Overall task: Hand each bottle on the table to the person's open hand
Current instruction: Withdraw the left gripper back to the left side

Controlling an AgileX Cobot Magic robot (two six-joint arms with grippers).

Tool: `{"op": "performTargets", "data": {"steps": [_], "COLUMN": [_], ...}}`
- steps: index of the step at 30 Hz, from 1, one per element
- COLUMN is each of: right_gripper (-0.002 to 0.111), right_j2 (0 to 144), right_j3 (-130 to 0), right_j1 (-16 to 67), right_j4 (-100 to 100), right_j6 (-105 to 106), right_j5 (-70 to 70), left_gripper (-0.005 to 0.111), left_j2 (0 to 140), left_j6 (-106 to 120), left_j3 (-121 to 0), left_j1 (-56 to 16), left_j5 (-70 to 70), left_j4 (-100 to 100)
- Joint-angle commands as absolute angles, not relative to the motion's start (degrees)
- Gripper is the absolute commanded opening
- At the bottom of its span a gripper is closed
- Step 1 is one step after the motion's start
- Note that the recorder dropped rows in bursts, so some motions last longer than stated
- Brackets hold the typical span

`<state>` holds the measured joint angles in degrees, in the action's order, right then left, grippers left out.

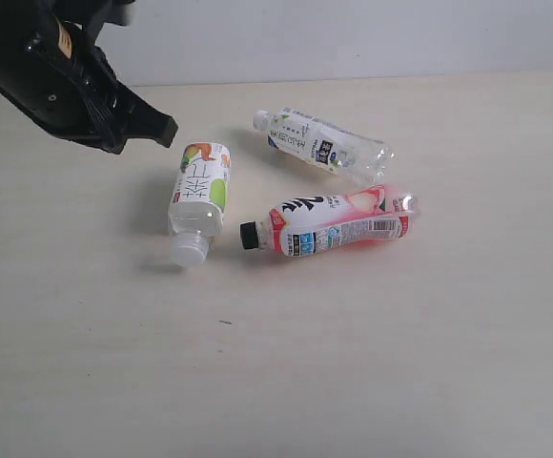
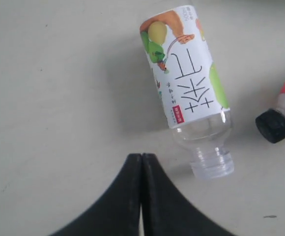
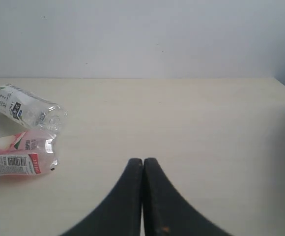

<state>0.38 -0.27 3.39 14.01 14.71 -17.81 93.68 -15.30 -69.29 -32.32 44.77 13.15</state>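
1. Currently left gripper (image 2: 141, 158) is hovering clenched, holding nothing, near the green-label bottle (image 2: 189, 73); right gripper (image 3: 143, 162) is likewise clenched, bare.
2. Green-label, blue-label bottle (image 1: 321, 143) and pink bottle (image 1: 338, 221) are lying flat on the table (image 1: 429, 363).
3. Probably handling light, thin-walled, crushable, roll-prone; gripping across the labelled belly is looking safest.
4. Bare room is lying all around; pink bottle is crowding green's neck side.

Pink-red bottle (image 3: 15, 158) partly off-frame
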Motion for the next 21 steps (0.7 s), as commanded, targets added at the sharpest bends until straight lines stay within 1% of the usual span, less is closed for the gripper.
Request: {"op": "performTargets", "data": {"steps": [1,5,16,21], "right_gripper": [0.000,0.000,0.000,0.000], "right_j2": [0.0,0.0,0.0,0.0], "right_j3": [0.0,0.0,0.0,0.0], "right_j1": [3.0,3.0,3.0,3.0], "right_j4": [13.7,13.7,13.7,13.7], "right_j6": [14.9,14.9,14.9,14.9], "right_j5": [-17.7,-17.7,-17.7,-17.7], "left_gripper": [0.000,0.000,0.000,0.000], "left_j2": [93.6,93.6,93.6,93.6], "left_j6": [-18.5,-18.5,-17.9,-14.6], "left_j3": [-68.7,-68.7,-68.7,-68.7], "left_j1": [-31.9,-31.9,-31.9,-31.9], "left_j5": [40.9,38.9,39.6,40.3], "left_j4": [12.7,12.0,11.6,8.3]}}
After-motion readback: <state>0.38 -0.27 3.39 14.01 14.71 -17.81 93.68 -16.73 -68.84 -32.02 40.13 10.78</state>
